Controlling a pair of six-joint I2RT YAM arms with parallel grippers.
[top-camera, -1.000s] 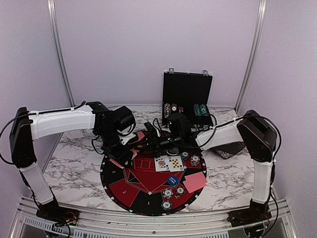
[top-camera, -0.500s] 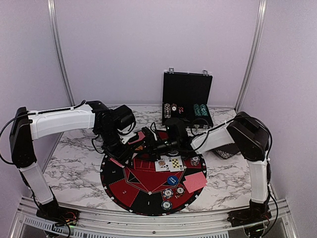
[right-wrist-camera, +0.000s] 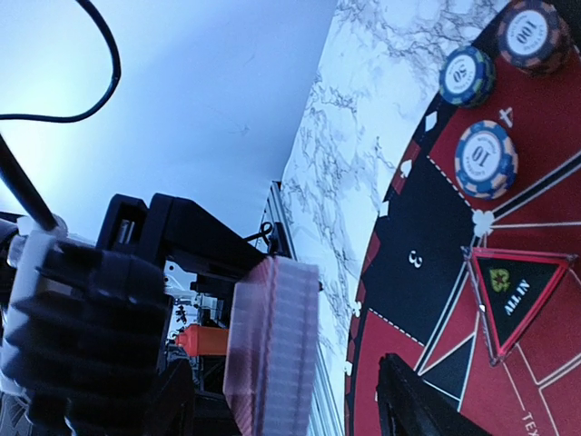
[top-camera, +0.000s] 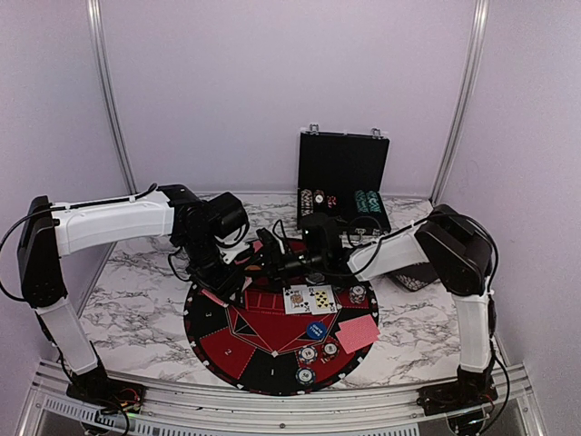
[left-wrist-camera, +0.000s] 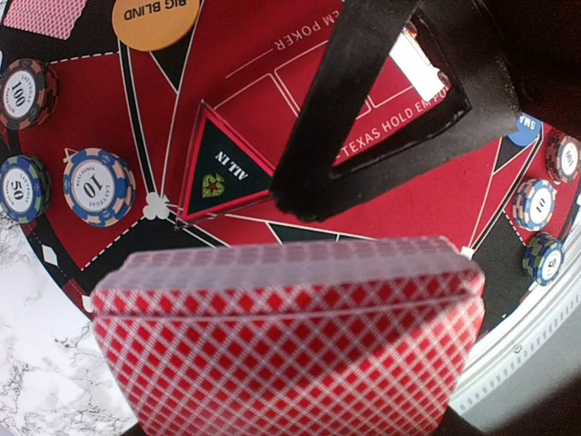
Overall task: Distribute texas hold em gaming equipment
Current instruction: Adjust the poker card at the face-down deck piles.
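My left gripper [top-camera: 238, 269] is shut on a deck of red-backed playing cards [left-wrist-camera: 286, 336] and holds it above the far left of the round mat [top-camera: 238, 350]. The deck stands on edge in the right wrist view [right-wrist-camera: 272, 350]. My right gripper [top-camera: 272, 258] is open just right of the deck, with one black finger [right-wrist-camera: 408, 404] beside it and its fingers [left-wrist-camera: 349, 118] just beyond the deck in the left wrist view. Two face-up cards [top-camera: 309, 299] and a face-down card [top-camera: 357, 333] lie on the mat. Striped chips [left-wrist-camera: 98, 186] and an orange button [left-wrist-camera: 156, 18] also sit on the mat.
An open black chip case [top-camera: 343, 186] stands at the back with chip rows inside. A blue button [top-camera: 315, 330] and several chips [top-camera: 310, 354] lie near the mat's front. A dark dish [top-camera: 419, 274] sits under the right arm.
My right gripper has moved left, closer to the deck held by my left gripper. The left arm has hardly moved.
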